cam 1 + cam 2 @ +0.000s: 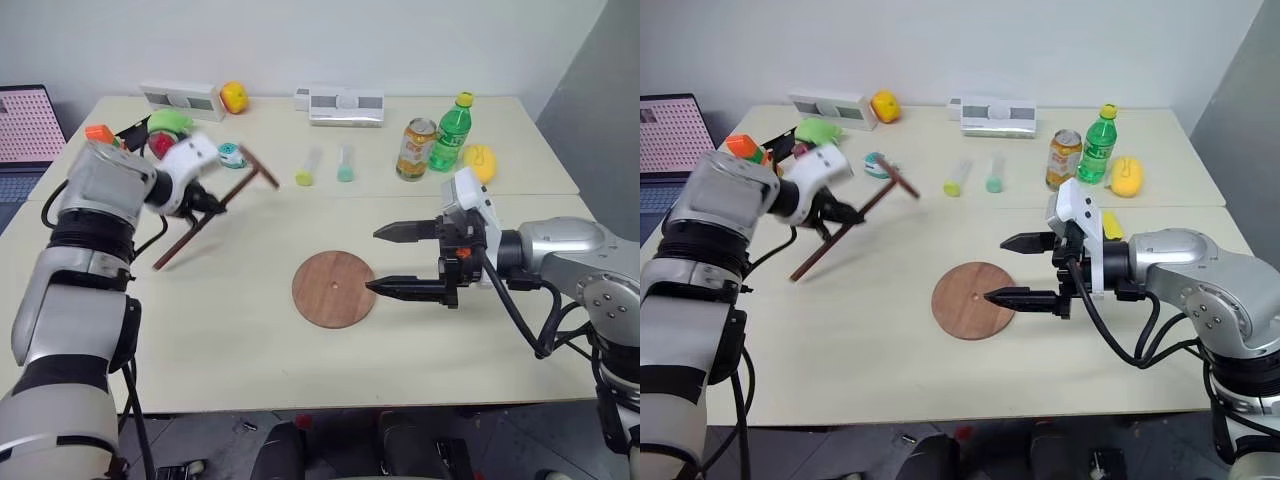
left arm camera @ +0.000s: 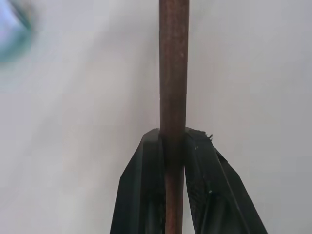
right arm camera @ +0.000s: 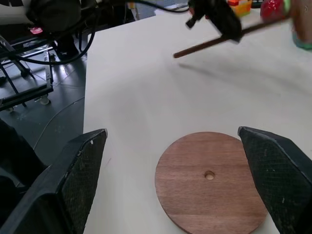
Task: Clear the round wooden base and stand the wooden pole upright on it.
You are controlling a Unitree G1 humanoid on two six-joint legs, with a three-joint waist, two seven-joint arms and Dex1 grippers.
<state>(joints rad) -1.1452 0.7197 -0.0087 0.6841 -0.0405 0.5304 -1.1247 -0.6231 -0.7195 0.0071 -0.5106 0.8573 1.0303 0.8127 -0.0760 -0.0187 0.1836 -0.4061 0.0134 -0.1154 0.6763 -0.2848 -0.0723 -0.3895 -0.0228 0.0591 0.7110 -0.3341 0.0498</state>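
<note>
The round wooden base (image 1: 334, 288) lies flat at the middle of the table with nothing on it, its small centre hole showing (image 3: 209, 175). My left gripper (image 1: 214, 204) is shut on the shaft of the wooden pole (image 1: 190, 236), over the left part of the table. The pole is tilted, its disc head (image 1: 260, 166) up and away from me, its lower end close above the tabletop. In the left wrist view the fingers (image 2: 146, 185) pinch the pole (image 2: 173, 73). My right gripper (image 1: 372, 260) stands open at the base's right edge, one finger reaching over the rim.
Behind the base lie two clear green-capped tubes (image 1: 308, 167) (image 1: 345, 163). A can (image 1: 416, 148), a green bottle (image 1: 452, 132) and a yellow object (image 1: 480, 160) stand at the back right. White boxes (image 1: 346, 103) (image 1: 182, 100) line the far edge. A laptop (image 1: 25, 125) sits far left.
</note>
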